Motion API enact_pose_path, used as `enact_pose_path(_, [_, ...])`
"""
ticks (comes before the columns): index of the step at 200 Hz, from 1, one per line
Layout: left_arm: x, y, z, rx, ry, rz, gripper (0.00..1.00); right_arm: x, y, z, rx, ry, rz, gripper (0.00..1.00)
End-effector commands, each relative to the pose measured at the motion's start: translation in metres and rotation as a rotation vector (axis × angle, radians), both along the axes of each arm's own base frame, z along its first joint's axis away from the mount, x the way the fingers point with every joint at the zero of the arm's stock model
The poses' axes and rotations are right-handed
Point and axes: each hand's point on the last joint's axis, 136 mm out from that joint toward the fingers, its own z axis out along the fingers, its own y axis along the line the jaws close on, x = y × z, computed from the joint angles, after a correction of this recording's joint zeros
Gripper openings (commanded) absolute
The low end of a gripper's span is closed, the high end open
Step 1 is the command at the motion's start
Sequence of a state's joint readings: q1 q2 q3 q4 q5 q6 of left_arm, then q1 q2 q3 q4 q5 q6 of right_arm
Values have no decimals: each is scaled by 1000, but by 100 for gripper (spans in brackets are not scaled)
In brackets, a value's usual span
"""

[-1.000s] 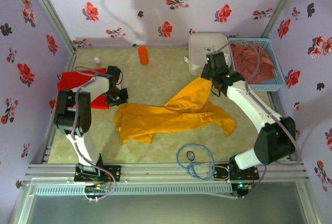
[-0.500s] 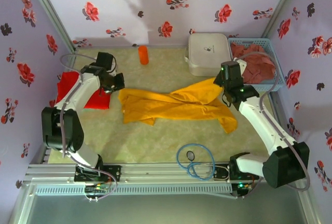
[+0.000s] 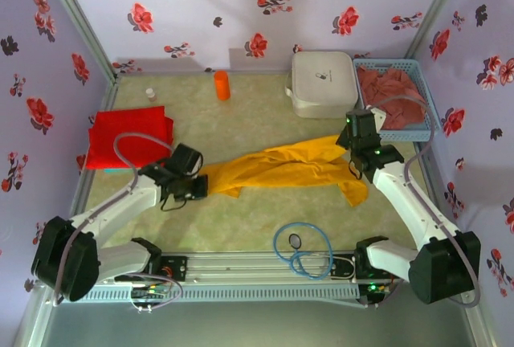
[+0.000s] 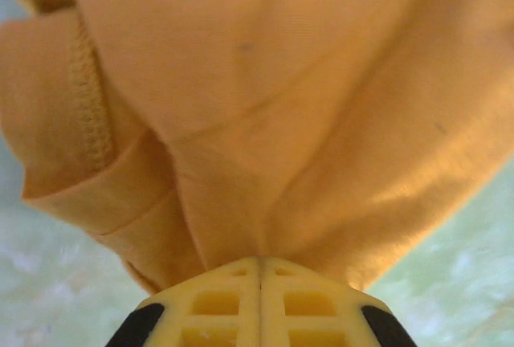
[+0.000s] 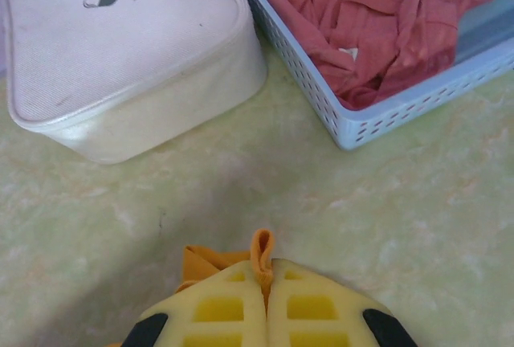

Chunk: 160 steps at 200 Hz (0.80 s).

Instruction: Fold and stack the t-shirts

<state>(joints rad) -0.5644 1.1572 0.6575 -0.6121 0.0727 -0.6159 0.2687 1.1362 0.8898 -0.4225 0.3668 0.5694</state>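
Note:
The golden-yellow t-shirt [image 3: 281, 169] hangs stretched in a bunched band across the middle of the table between both grippers. My left gripper [image 3: 195, 185] is shut on its left end; in the left wrist view the cloth [image 4: 265, 106] bulges out from the closed jaws [image 4: 259, 263]. My right gripper [image 3: 353, 140] is shut on the right end, and a small loop of yellow hem [image 5: 262, 249] sticks out between its fingers [image 5: 265, 271]. The bright red t-shirt [image 3: 128, 136] lies folded flat at the left. The reddish-pink t-shirt [image 3: 397, 94] [image 5: 377, 18] lies crumpled in the blue basket.
A white hard case [image 3: 324, 82] [image 5: 120, 42] stands at the back right, beside the blue basket [image 3: 418, 134] [image 5: 385, 118]. An orange cylinder [image 3: 222, 84] and a small bottle [image 3: 150, 94] stand at the back. A blue stethoscope lies at the near edge.
My left gripper swung from beside the red shirt toward the near centre, carrying the yellow shirt's left end. The shirt is now drawn into a narrower band. The right gripper moved right, then held.

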Motion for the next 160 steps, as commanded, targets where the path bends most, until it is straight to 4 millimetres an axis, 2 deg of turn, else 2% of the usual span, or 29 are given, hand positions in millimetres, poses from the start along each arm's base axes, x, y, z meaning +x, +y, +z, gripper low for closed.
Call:
enact_pose_path(1, [-9,15,-11,15,6,124,11,-6,-9,-10,-4,30,-41,0])
enact_pose_path(8, [-11,20,-11,26,12,154,24,-6,-10,-13,-3,39,-45,0])
enact_pose_path(24, [-5,26,-2,4,-4,212,39,-7,-12,-17,-2,54,-50,0])
enact_pose_path(40, [9,29,12,-36,-30,253,46,-9,-14,-20,-1,65,-56,0])
enact_pose_path(63, [36,30,30,-112,-52,296,46,-12,-15,-23,6,69,-55,0])
enact_pose_path(93, [62,24,38,-170,-45,295,30,-13,-15,-23,6,71,-54,0])
enact_pose_path(121, [63,21,29,-168,-4,293,30,-13,-16,-22,3,67,-54,0])
enact_pose_path(160, [48,24,15,-167,53,327,30,-9,-14,-24,11,68,-50,0])
